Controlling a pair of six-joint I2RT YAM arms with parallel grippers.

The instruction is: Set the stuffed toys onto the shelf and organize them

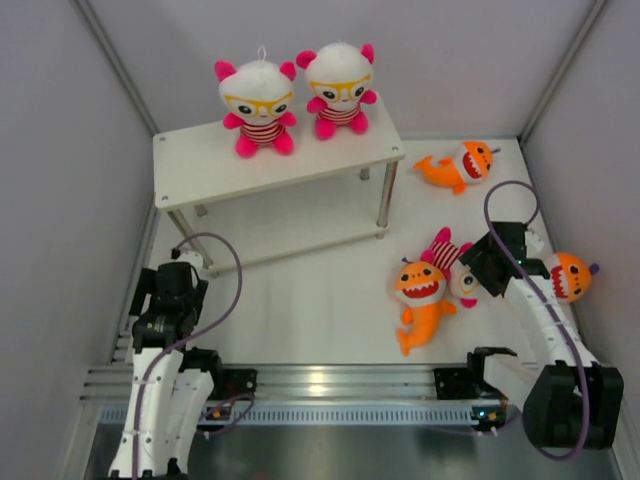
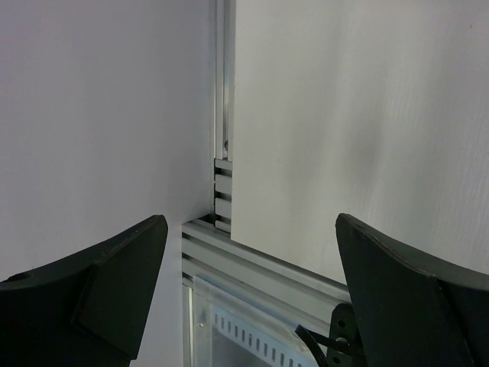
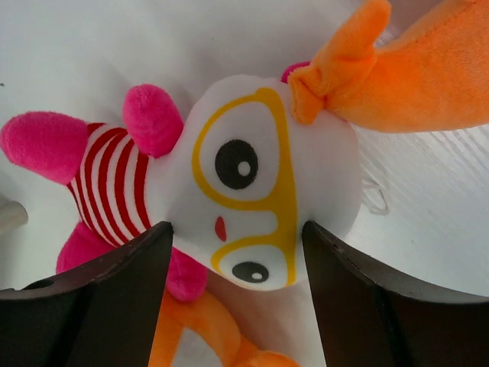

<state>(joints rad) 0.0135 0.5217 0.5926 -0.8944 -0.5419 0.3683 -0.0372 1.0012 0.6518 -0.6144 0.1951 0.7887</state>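
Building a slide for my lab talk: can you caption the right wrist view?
Right gripper closes on the white head of a glasses-wearing bear lying on the table beside an orange shark.

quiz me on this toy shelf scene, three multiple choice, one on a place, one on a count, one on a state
1. Where are the two sitting bears?
A. on the top board of the shelf
B. on its lower board
C. behind it, against the wall

2. How many orange sharks lie on the table?
A. one
B. three
C. five

3. How is the left gripper?
A. shut on a toy
B. open, holding nothing
C. out of sight

Answers:
1 A, both sit upright side by side on the top board.
2 B, one lies near the back, one mid-table, one at the right edge.
3 B, its fingers stand wide apart with no toy between them.
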